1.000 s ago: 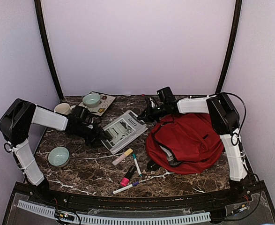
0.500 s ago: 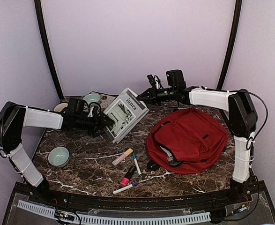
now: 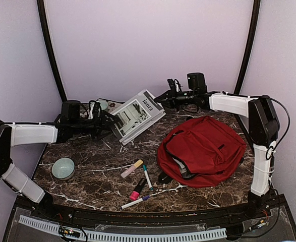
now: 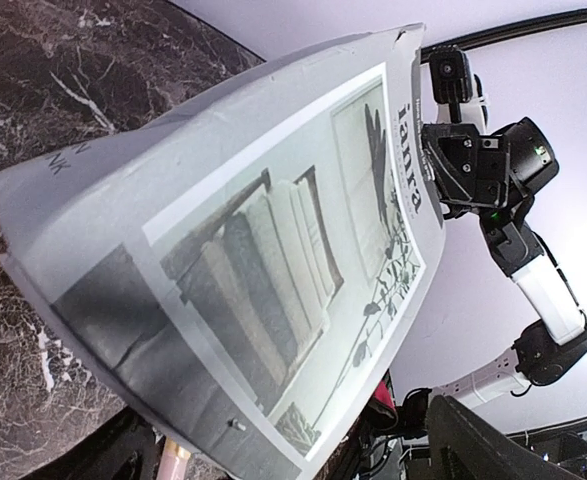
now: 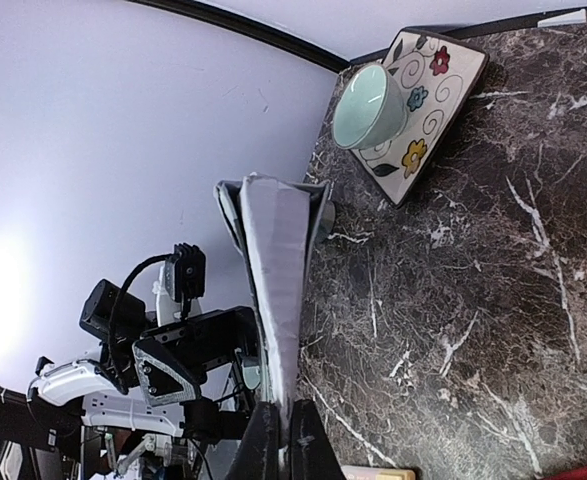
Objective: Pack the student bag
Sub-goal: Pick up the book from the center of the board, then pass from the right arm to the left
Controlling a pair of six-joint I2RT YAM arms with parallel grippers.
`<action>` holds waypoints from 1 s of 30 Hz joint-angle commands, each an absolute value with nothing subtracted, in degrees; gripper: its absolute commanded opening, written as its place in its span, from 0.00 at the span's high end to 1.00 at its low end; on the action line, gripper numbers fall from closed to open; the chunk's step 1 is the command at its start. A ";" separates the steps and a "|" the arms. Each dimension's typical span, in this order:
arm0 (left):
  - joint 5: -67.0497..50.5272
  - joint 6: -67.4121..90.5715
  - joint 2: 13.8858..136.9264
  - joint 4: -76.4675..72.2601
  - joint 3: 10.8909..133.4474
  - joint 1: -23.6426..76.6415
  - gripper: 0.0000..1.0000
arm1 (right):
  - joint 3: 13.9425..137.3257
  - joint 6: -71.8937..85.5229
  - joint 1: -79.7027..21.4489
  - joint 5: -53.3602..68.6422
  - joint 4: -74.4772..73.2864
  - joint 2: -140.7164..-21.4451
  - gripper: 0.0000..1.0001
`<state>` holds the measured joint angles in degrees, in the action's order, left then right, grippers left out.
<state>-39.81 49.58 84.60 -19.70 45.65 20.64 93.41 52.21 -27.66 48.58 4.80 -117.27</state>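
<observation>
Evidently packing has barely begun: the left gripper is open and the right gripper pinches an end of the magazine, aloft near the far edge. The student bag lies open by the right edge, and the markers wait near the front edge.

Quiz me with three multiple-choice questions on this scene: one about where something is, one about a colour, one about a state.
1. The student bag lies: A) on the right side of the table B) on its left side C) on a plate.
2. The front bowl is: A) red B) pale green C) yellow.
3. The magazine is: A) flat on the table B) inside the bag C) held up by the right gripper.
Answers: 1 A, beside the right arm; 2 B, pale green glaze; 3 C, only the right gripper pinches its edge.
</observation>
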 commanded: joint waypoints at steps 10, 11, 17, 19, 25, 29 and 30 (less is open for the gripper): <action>-41.95 51.26 80.15 -25.43 44.26 19.26 0.04 | 91.67 63.17 -26.06 50.28 18.30 -109.61 1.00; -42.00 52.04 80.16 -26.88 43.91 19.21 0.04 | 91.75 63.61 -26.10 50.27 18.68 -109.36 1.00; -47.53 58.96 81.66 -40.29 44.47 18.87 0.10 | 91.83 65.71 -26.10 50.49 20.28 -108.31 1.00; -49.00 61.35 82.57 -45.23 44.96 18.90 0.13 | 91.28 68.08 -26.10 50.98 22.72 -108.24 1.00; -52.15 70.22 86.59 -57.35 47.73 18.79 0.26 | 91.64 70.22 -26.10 52.44 24.94 -108.13 1.00; -51.87 72.09 88.14 -59.16 49.55 18.61 0.45 | 92.06 70.55 -26.02 52.43 24.55 -108.11 1.00; -51.61 72.01 88.11 -58.86 49.88 18.63 0.49 | 92.09 70.69 -26.02 52.34 24.51 -108.11 1.00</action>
